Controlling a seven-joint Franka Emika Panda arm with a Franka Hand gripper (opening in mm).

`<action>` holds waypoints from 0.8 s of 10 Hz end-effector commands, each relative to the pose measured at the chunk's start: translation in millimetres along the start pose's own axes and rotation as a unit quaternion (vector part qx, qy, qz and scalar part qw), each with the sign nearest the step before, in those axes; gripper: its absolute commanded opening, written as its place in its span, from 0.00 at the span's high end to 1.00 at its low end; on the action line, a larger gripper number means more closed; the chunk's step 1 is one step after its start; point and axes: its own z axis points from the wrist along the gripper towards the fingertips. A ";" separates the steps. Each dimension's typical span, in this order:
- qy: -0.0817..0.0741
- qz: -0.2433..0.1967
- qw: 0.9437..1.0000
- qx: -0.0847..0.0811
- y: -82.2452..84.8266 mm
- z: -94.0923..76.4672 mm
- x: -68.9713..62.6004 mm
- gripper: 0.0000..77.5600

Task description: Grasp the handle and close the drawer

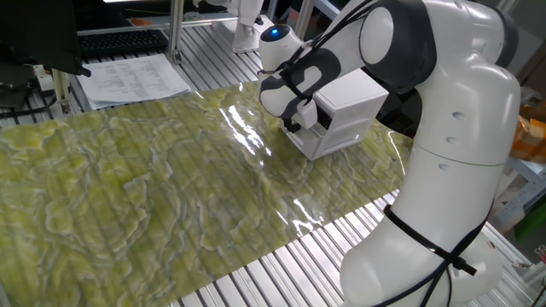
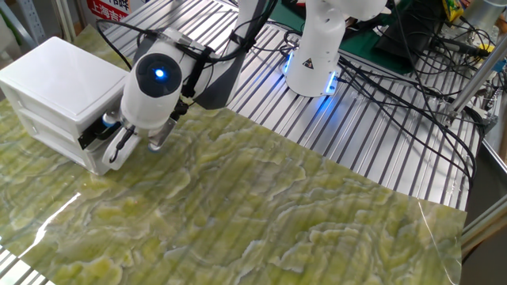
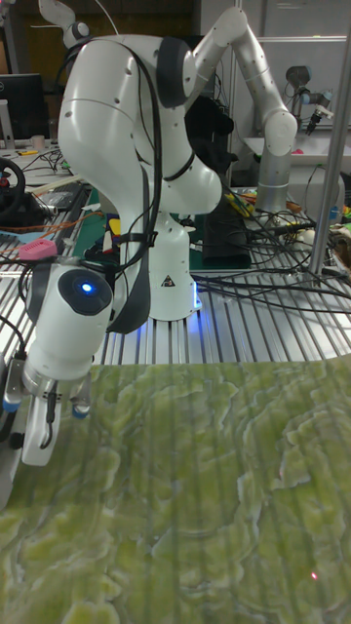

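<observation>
The white two-tier cabinet (image 2: pixel 55 75) stands at the left of the green mat, and the drawer (image 2: pixel 43 136) is its lower white tier. My gripper (image 2: pixel 108 157) is pressed against the cabinet's front at that tier, fingers (image 2: pixel 119 145) close together. The handle is partly covered by the fingers, so it shows only in part. In one fixed view the gripper (image 1: pixel 293 128) sits at the cabinet's (image 1: pixel 350 98) left face, low by the drawer (image 1: pixel 328 143). The tall view shows the gripper (image 3: pixel 37 444) pointing down at the far left edge.
A wrinkled green mat (image 1: pixel 153 188) covers the slatted metal table (image 2: pixel 372 127). The arm's base (image 2: pixel 315 55) and a tangle of black cables (image 2: pixel 412 71) lie behind the mat. Papers (image 1: pixel 132 78) and a keyboard (image 1: pixel 119 41) sit at the far side.
</observation>
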 end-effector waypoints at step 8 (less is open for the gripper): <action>-0.042 -0.017 0.999 -0.004 3.0 13.0 -34.3 0.99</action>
